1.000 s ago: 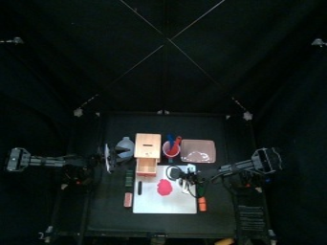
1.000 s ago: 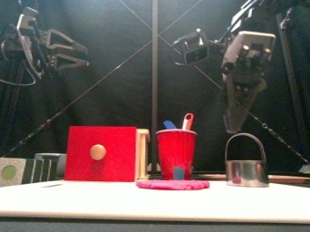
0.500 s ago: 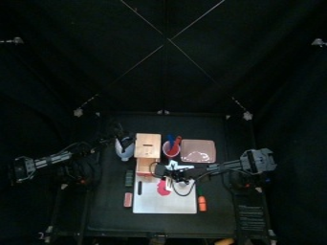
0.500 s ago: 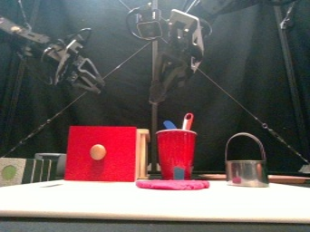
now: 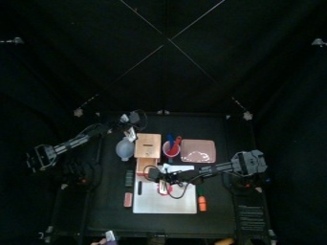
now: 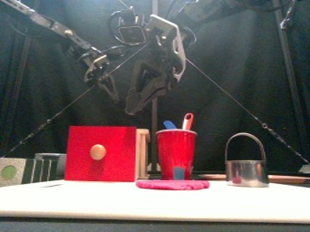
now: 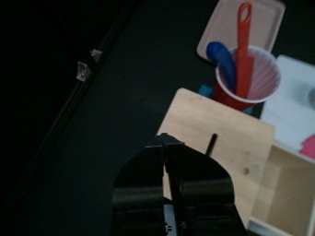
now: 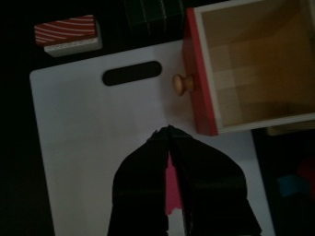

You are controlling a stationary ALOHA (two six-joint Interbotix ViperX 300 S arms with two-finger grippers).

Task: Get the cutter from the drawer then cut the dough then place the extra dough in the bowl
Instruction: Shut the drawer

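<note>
So the cutter [image 6: 247,163] is out on the tabletop, standing upright with its wire handle up, off to the right of the red cup [image 6: 176,152] in the front view. The pink dough [image 6: 172,184] lies flat on the white board [image 8: 87,120], just in front of the cup. The wooden box [image 7: 215,175] has its drawer [image 8: 252,64] pulled open over the board's edge, and the inside looks bare wood. The right gripper [image 8: 167,134] reaches in past the middle and hangs high over the board with its jaws together, a sliver of dough showing right below them. The left gripper [image 7: 164,143] is up in the air above the top of the box, jaws also together, holding nothing. The blue-grey bowl [image 5: 121,148] sits left of the box, and the pink tray [image 5: 198,150] is behind the board on the right.
</note>
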